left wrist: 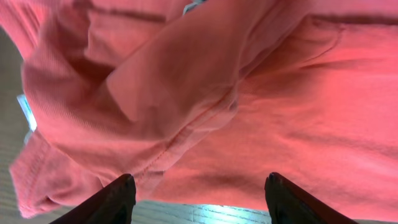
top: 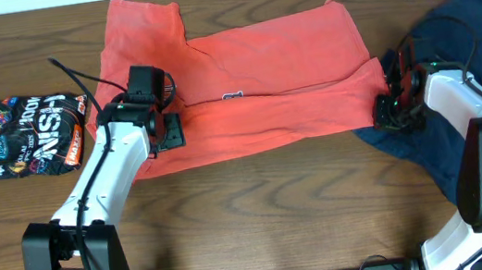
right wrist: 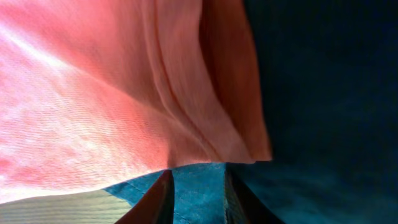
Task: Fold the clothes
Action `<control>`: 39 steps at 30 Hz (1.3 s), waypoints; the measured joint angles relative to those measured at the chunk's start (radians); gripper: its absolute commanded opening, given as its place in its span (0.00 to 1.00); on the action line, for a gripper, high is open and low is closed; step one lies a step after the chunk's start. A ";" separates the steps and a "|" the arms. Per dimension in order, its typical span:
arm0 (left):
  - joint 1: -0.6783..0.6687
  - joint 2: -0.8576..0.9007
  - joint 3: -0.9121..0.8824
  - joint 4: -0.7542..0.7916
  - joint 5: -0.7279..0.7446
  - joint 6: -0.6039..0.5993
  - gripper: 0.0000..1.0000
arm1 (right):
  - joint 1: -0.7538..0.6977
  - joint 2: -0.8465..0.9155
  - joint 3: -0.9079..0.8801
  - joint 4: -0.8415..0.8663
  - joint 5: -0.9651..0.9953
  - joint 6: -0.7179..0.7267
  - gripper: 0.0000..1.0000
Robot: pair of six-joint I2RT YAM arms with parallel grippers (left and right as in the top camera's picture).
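Coral-red T-shirt [top: 261, 76] spread out in the middle, an arm at each end

The shirt lies centre toward 12 o'clock, one sleeve poking up at 11. The left gripper [top: 166, 131] is over its 8 o'clock edge, fingers spread wide. The right gripper [top: 385, 108] is at the 4 o'clock corner, where the shirt overlaps the navy garment [top: 480, 38] at 3 o'clock. Its fingers sit close together at the hem, but honestly I can't tell if they're pinching it. A black printed bundle [top: 31, 135] is at 9 o'clock.
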State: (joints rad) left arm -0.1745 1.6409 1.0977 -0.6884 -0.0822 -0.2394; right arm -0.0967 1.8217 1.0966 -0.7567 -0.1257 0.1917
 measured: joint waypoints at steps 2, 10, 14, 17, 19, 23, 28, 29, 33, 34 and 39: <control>0.004 0.000 -0.016 0.013 0.000 -0.026 0.61 | -0.004 -0.005 0.044 -0.019 0.030 -0.003 0.20; 0.008 0.000 -0.094 0.076 0.000 -0.062 0.59 | -0.087 -0.022 0.127 -0.006 0.081 -0.073 0.11; 0.008 0.000 -0.150 0.123 0.000 -0.072 0.59 | -0.127 0.012 0.127 -0.010 0.085 -0.103 0.11; 0.008 0.000 -0.171 0.137 0.000 -0.072 0.60 | -0.135 0.068 0.127 0.011 0.087 -0.126 0.11; 0.008 0.000 -0.174 0.136 0.000 -0.072 0.60 | -0.137 0.116 0.127 0.032 0.091 -0.147 0.04; 0.008 0.000 -0.174 0.120 0.000 -0.075 0.60 | -0.150 0.147 0.149 0.055 0.140 -0.126 0.03; 0.008 0.000 -0.174 0.080 0.000 -0.075 0.60 | -0.244 0.164 0.168 0.102 0.252 -0.018 0.09; 0.008 0.000 -0.174 0.077 0.000 -0.075 0.61 | -0.265 0.167 0.172 0.105 0.263 -0.007 0.10; 0.008 0.000 -0.174 0.066 0.000 -0.075 0.61 | -0.409 0.181 0.203 0.077 0.308 0.057 0.14; 0.008 0.000 -0.174 0.066 0.000 -0.075 0.61 | -0.439 0.184 0.213 0.063 0.300 0.067 0.17; 0.008 0.000 -0.174 0.066 0.000 -0.071 0.76 | -0.524 0.183 0.273 0.014 0.123 0.017 0.34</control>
State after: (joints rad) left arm -0.1661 1.6409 0.9241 -0.6220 -0.0822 -0.3107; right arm -0.6209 2.0052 1.3693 -0.7425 -0.0025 0.2085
